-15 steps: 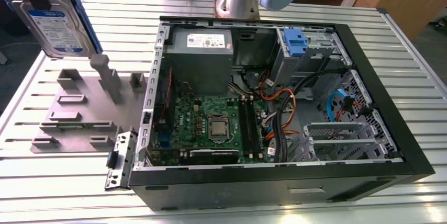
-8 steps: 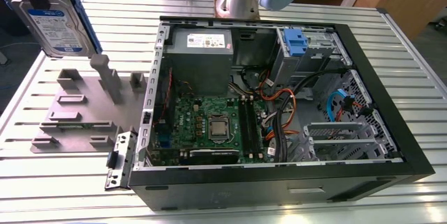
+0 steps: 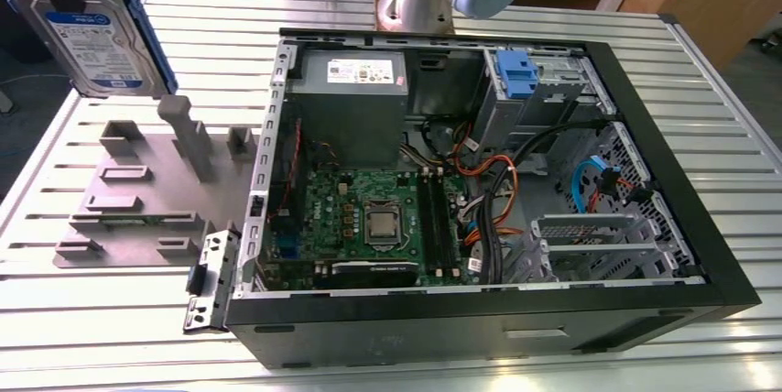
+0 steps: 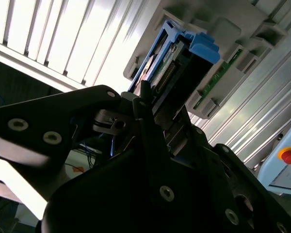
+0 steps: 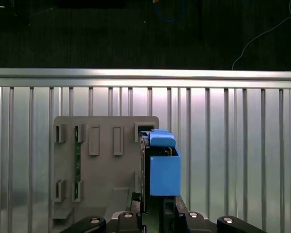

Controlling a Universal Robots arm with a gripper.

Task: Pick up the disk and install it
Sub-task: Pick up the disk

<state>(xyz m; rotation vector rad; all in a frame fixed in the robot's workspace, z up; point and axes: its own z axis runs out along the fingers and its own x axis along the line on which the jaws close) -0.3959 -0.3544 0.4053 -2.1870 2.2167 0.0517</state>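
The disk [image 3: 95,39] is held upright at the upper left of the exterior view, above the grey fixture plate [image 3: 135,200] on the slatted desk [image 3: 220,16]. It is well apart from the open computer case [image 3: 489,319]. In the second wrist view the fingers [image 4: 146,126] are clamped on it, and its blue carrier tab [image 4: 203,48] juts beyond their tips.

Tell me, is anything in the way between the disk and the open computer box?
Nothing visible blocks it. The gripper holds the disk up in the air over the grey holder plate, and the computer case beside it lies open on top. Inside, cables run near the blue-fronted bay.
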